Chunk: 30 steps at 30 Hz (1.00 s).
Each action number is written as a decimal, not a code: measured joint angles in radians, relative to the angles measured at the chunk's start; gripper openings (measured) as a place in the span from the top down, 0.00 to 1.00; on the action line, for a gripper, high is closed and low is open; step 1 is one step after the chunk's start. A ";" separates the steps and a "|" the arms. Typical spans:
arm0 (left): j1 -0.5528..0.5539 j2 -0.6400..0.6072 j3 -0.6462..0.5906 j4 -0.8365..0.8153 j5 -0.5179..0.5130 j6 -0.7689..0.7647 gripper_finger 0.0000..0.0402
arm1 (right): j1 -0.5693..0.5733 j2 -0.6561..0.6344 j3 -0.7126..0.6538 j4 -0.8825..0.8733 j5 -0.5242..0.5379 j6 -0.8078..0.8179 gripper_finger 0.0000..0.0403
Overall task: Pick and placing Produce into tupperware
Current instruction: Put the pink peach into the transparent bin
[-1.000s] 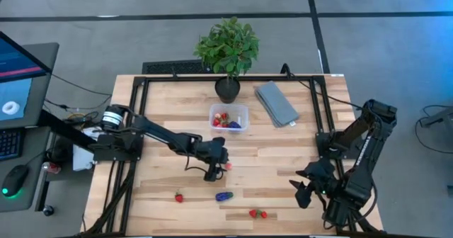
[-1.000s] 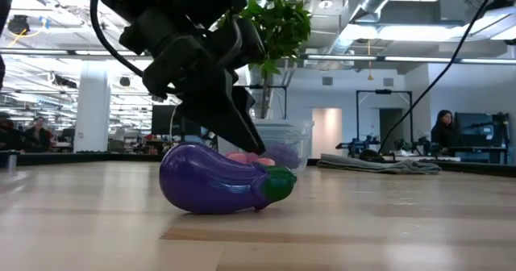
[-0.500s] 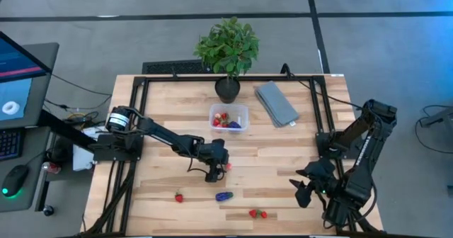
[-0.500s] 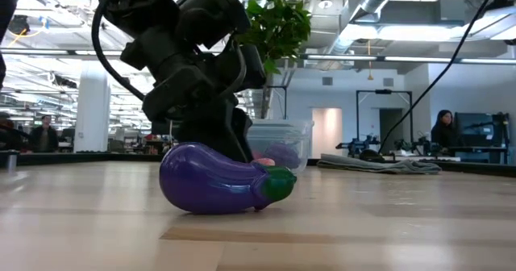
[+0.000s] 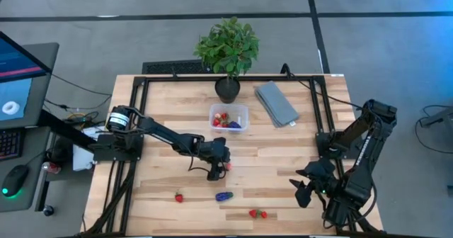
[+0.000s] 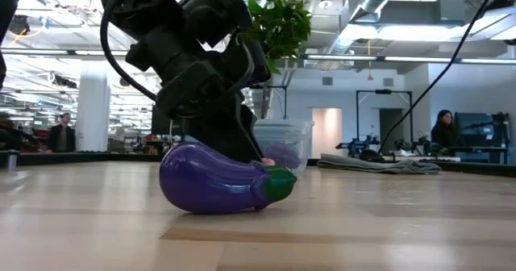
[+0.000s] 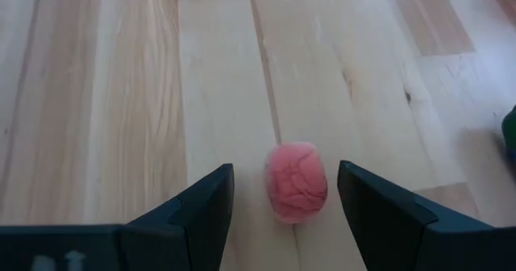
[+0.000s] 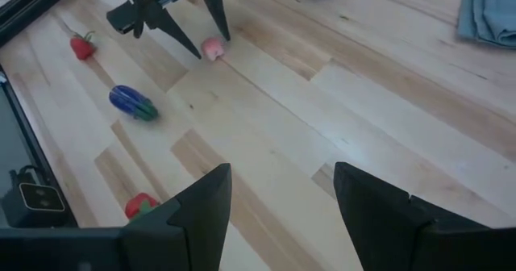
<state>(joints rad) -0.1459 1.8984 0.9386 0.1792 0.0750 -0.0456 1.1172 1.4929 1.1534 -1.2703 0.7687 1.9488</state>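
Partway done: the clear tupperware (image 5: pixel 228 117) already holds several fruits. Left tool (image 7: pixel 282 192), fingers apart, straddles a pink piece (image 7: pixel 296 181) on the surface. Strawberries (image 5: pixel 257 213) and a purple eggplant (image 5: pixel 224 195) remain. Right tool (image 8: pixel 278 197) waits, fingers apart.

No readable text, labels or numbers anywhere except the brand name on the right arm

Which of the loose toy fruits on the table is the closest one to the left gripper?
The pinkish-red round piece: it lies between the open fingers of the left gripper. The purple eggplant and the strawberries lie apart, nearer the table's front edge.
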 joint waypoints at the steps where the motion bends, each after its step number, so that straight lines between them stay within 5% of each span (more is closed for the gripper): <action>1: 0.000 0.000 0.000 0.002 0.000 0.000 0.47 | 0.000 0.000 0.000 -0.002 0.000 0.000 0.39; 30: 0.000 0.002 -0.001 0.014 0.001 0.016 0.67 | 0.000 0.000 0.000 -0.006 0.000 0.016 0.39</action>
<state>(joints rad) -0.1459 1.9007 0.9379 0.1928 0.0761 -0.0296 1.1172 1.4929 1.1534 -1.2758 0.7685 1.9644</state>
